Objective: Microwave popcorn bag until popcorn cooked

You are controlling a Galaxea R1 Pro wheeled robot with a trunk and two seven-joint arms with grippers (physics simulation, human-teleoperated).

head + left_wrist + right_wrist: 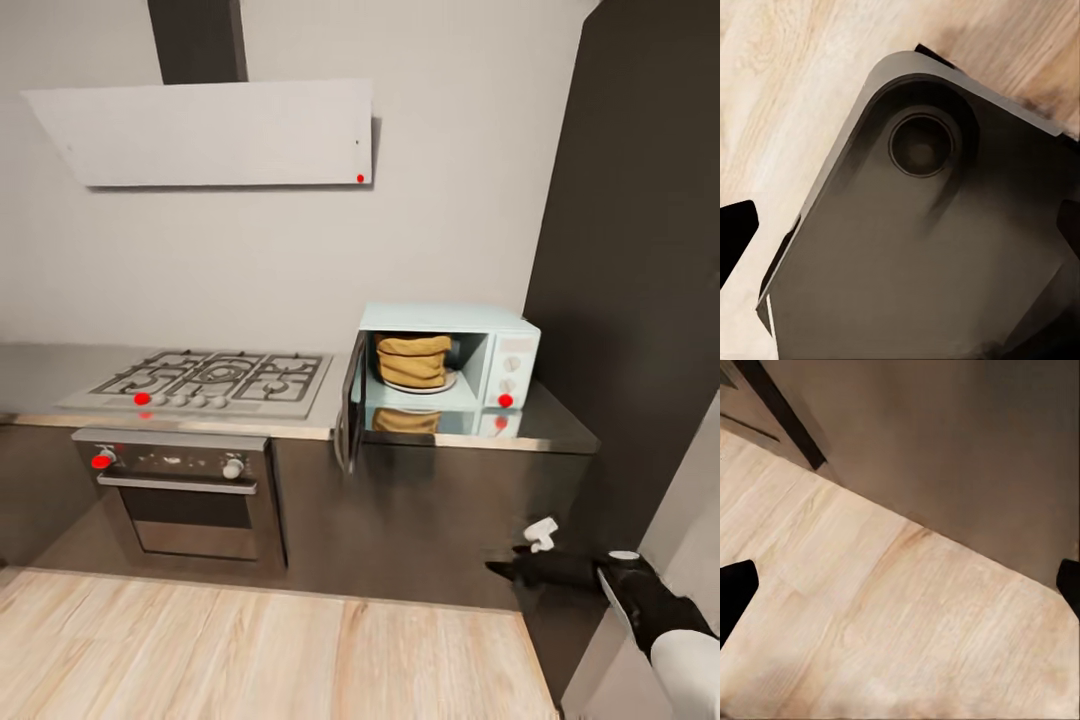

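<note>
the squat mustard-tan burlap popcorn bag (412, 361) is seen on the white plate (446, 383) inside the pale mint-blue box microwave (512, 345), set at the right end of the glossy grey countertop (560, 425). its dark glass door (350, 404) is swung open leftward. the right gripper (505, 569), nearer and low, is spread wide and empty; closing the door is judged next.

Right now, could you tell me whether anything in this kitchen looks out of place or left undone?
The microwave door hangs open with the popcorn bag already sitting upright inside on the plate. Nothing looks spilled or damaged.
</note>
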